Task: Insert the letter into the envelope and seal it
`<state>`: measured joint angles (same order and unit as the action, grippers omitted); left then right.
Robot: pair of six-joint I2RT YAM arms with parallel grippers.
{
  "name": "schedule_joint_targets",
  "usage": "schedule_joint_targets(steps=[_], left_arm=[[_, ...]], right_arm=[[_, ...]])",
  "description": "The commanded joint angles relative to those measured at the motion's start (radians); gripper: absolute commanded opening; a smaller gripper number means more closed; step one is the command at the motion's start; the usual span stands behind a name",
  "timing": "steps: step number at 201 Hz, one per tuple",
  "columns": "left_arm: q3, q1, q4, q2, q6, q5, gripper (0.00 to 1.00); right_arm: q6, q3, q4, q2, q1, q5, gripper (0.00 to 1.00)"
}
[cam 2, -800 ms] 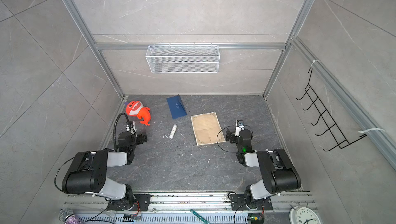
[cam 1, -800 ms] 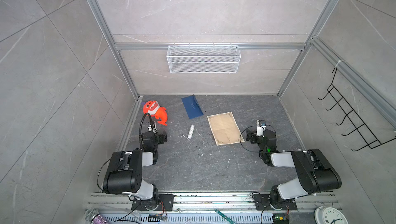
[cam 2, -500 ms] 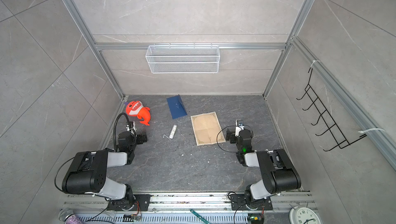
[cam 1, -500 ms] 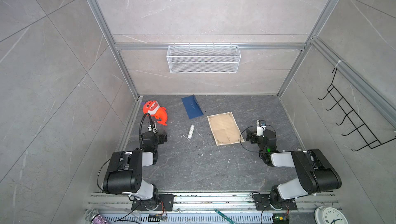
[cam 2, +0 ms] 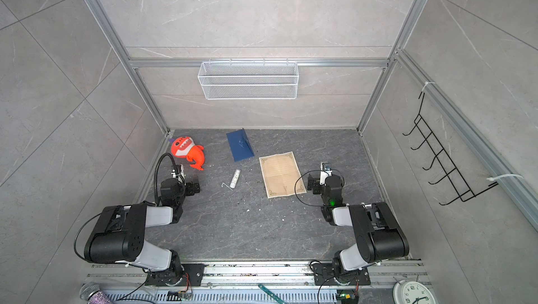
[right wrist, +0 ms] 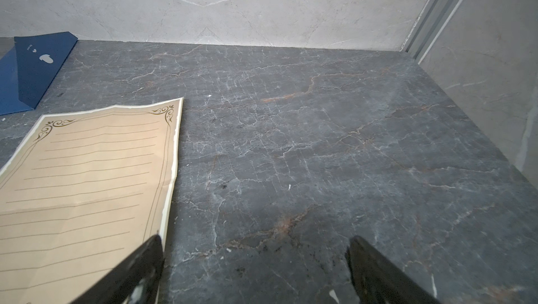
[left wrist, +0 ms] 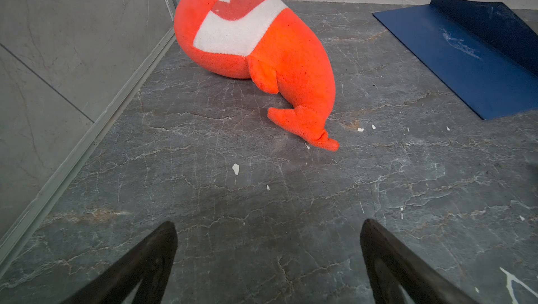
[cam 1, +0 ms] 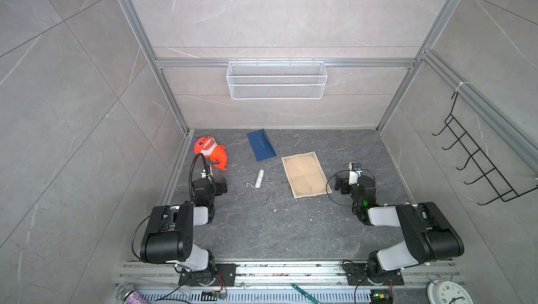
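Tan and creased, the letter (cam 1: 305,174) lay flat on the desk (cam 1: 262,229) exactly as earlier; nothing had moved. Dark scrollwork marked its corners, with ruled lines inside a thin border. The navy envelope (cam 1: 261,145) lay apart at its ten o'clock, flap raised. Left fingers (left wrist: 151,259) and right fingers (right wrist: 136,270) stood wide and empty, the right ones at the letter's four o'clock corner.

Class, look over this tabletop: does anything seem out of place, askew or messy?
An orange plush shark lies in the far left corner, unrelated to the letter or the envelope. White flecks litter the dark tabletop. Both papers lie slightly askew.
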<state>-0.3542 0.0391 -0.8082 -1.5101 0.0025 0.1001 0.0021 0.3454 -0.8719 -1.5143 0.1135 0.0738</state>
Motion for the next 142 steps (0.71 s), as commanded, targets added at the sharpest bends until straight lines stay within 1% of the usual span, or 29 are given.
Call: schedule_joint_targets(steps=[1,28,39,51,57,61,62,71,86,107,125,142], left_arm=[[-0.012,0.004,-0.027,0.008,-0.015,-0.014,1.00],[-0.007,0.005,-0.031,0.011,-0.016,-0.007,1.00],[-0.003,0.002,-0.040,0.020,-0.019,0.022,1.00],[0.012,-0.001,-0.023,0.076,-0.019,0.032,1.00],[0.021,-0.006,0.005,0.125,-0.020,0.045,1.00],[0.022,-0.009,0.040,0.164,-0.024,0.059,1.00],[0.022,-0.009,0.055,0.173,-0.026,0.062,1.00],[0.008,-0.011,0.192,0.269,-0.066,0.093,1.00],[-0.027,-0.016,0.425,0.429,-0.140,0.134,1.00],[-0.039,-0.028,0.641,0.630,-0.255,0.112,1.00],[-0.063,-0.032,0.795,0.779,-0.364,0.035,1.00],[-0.083,-0.034,0.869,0.870,-0.435,-0.089,1.00]], right_arm=[[-0.013,0.023,0.010,-0.004,-0.006,-0.014,0.99],[-0.015,0.021,0.007,-0.002,-0.007,-0.014,0.99],[-0.016,0.022,0.004,0.003,-0.006,-0.011,0.99],[-0.017,0.047,0.085,0.042,-0.007,-0.003,0.99],[-0.017,0.064,0.163,0.084,-0.005,-0.002,0.99],[-0.016,0.078,0.190,0.108,-0.004,-0.001,0.99],[-0.015,0.078,0.226,0.117,-0.004,-0.002,0.99],[0.002,0.110,0.352,0.193,-0.003,0.001,0.99],[0.076,0.134,0.482,0.322,-0.004,-0.022,0.99],[0.205,0.152,0.597,0.471,-0.004,-0.094,0.99],[0.323,0.163,0.691,0.565,-0.005,-0.152,0.99],[0.413,0.176,0.788,0.631,-0.005,-0.220,0.99]])
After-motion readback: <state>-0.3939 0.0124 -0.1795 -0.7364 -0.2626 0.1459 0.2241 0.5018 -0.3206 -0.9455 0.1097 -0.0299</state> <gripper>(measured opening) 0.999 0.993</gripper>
